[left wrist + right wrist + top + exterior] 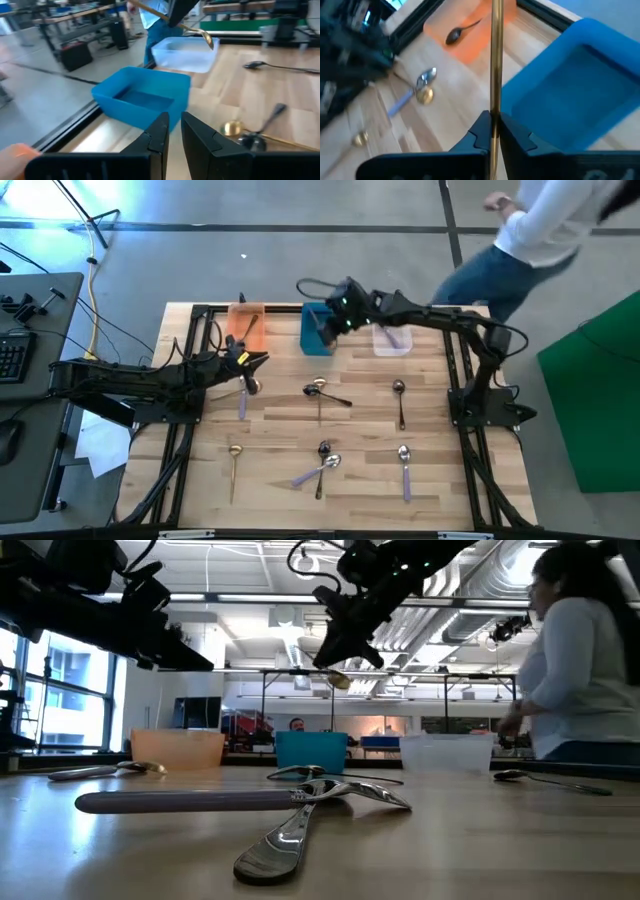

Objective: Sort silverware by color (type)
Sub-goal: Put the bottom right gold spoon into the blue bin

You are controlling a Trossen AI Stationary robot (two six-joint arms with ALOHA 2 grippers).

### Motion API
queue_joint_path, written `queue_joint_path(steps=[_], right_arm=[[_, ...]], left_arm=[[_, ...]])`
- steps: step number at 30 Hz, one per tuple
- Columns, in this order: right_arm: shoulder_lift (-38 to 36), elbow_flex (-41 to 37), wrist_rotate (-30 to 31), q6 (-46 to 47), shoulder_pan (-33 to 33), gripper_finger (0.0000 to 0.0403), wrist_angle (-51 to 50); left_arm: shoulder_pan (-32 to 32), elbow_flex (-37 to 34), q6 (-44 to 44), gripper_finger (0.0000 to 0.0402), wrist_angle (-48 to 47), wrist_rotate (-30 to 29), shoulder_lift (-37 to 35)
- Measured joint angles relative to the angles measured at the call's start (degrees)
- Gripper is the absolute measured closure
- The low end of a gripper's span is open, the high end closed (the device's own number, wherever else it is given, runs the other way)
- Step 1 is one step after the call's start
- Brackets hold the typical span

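Both arms over the wooden desk (360, 480). The right hand (493, 131) is clamped on the handle of a thin gold metal spoon (496, 60), pinching it low on the shaft; it holds the spoon in the air over the teal plastic bin (316, 330), bowl below the fingers, as the low view shows. The left hand (173, 134) hovers near the orange plastic bin (246, 320), its fingers nearly together with a narrow gap and nothing between them. A dark spoon (462, 30) already lies in the orange bin; the clear plastic bin (392, 340) stands next to the teal one. Other spoons remain spread on the desk, among them a lavender-handled silver spoon (405, 470) and a second gold spoon (234, 465). A person stands beyond the far edge.

Handling, as a judgement: these spoons look light, rigid and smooth, so they probably slip or pivot in a pinch. The flat mid-handle seems the best place to grip, across its narrow width.
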Motion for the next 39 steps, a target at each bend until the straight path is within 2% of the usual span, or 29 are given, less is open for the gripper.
queue_joint_path(steps=[8,13,20,29,39], right_arm=[[15.18,15.67,-10.79,5.39,-4.84,0.0392,-3.86],[20.98,20.67,-12.96,5.86,-6.08,0.0392,-10.99],[23.59,20.48,-13.52,6.83,-6.28,0.0392,-13.15],[23.59,18.41,-12.52,10.31,-9.36,0.0392,-11.62],[23.37,18.56,-12.43,10.18,-10.44,0.0392,-10.61]], left_arm=[[0.86,0.00,0.99,0.0362,-0.03,-3.44,0.00],[1.48,0.00,1.83,0.0362,-0.11,-4.00,0.00],[1.50,0.00,1.86,0.0362,-0.05,-4.02,0.00],[1.51,0.00,1.73,0.0362,-0.07,-4.07,0.00],[1.49,0.00,1.60,0.0362,-0.12,-4.11,0.00]])
